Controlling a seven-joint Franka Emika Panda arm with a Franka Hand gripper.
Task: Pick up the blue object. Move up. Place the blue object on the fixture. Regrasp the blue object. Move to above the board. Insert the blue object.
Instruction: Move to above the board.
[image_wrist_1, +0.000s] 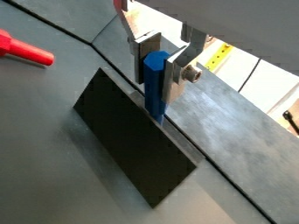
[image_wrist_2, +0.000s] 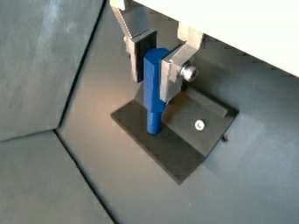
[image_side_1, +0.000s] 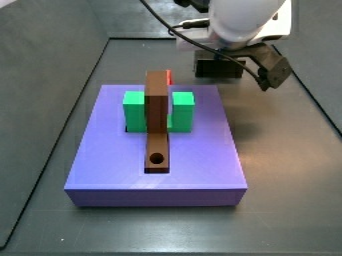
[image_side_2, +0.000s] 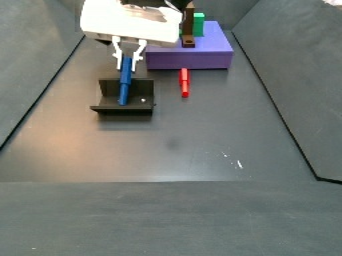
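Observation:
The blue object (image_wrist_1: 155, 83) is a long hexagonal peg leaning at a slant with its lower end on the fixture (image_wrist_1: 128, 149). It also shows in a wrist view (image_wrist_2: 155, 101) and in a side view (image_side_2: 124, 80). My gripper (image_wrist_1: 158, 87) is right above the fixture (image_wrist_2: 193, 131), and its two pads press the peg's upper part from both sides, as a wrist view (image_wrist_2: 158, 86) also shows. In a side view the gripper (image_side_2: 128, 48) stands over the fixture (image_side_2: 120, 106). In a side view the gripper (image_side_1: 230, 45) hides the peg.
The purple board (image_side_1: 160, 165) carries a green block (image_side_1: 138, 112) and a brown bar (image_side_1: 158, 125). It stands beyond the fixture in a side view (image_side_2: 214, 58). A red peg (image_side_2: 183, 82) lies on the floor between them, also seen in a wrist view (image_wrist_1: 24, 48).

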